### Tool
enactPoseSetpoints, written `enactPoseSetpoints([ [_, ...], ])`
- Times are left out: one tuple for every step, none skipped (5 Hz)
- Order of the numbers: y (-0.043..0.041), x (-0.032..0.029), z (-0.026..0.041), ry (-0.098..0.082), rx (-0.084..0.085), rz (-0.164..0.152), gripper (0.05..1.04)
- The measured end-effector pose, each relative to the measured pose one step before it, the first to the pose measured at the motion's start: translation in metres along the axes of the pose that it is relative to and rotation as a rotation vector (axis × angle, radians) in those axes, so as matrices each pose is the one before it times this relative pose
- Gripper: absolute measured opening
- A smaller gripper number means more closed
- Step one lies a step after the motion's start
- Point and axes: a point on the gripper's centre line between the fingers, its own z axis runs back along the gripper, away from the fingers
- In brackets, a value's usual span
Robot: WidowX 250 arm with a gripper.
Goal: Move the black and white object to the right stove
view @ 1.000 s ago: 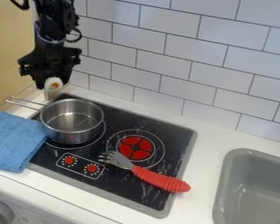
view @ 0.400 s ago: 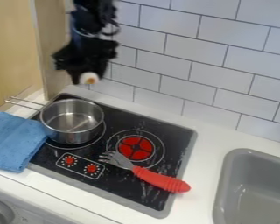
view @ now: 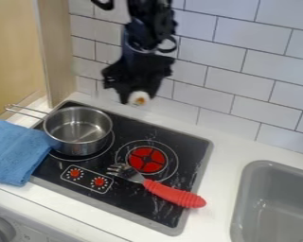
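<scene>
The tool [view: 138,95] hung pinching a small white object [view: 139,99] with an orange patch, probably the one meant, above and behind the right burner [view: 147,159]. Its long axis could not be told. The move likely called for coming forward and down onto the burner. A red-handled fork [view: 173,194] lay over the burner's front rim, so an approach from behind looked safer. Left of the burner stood a saucepan [view: 81,149]; behind rose the tiled wall [view: 243,56]; rightward, past bench [view: 227,142], was the sink [view: 237,198].
</scene>
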Motion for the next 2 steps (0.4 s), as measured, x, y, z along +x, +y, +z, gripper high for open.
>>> enactPoseSetpoints([
  [-0.01396, -0.01919, -0.00778, 0.0290, -0.0045, -0.0518, 0.597],
  [-0.00338, -0.01457, -0.01811, 0.0446, 0.0225, -0.0168, 0.597],
])
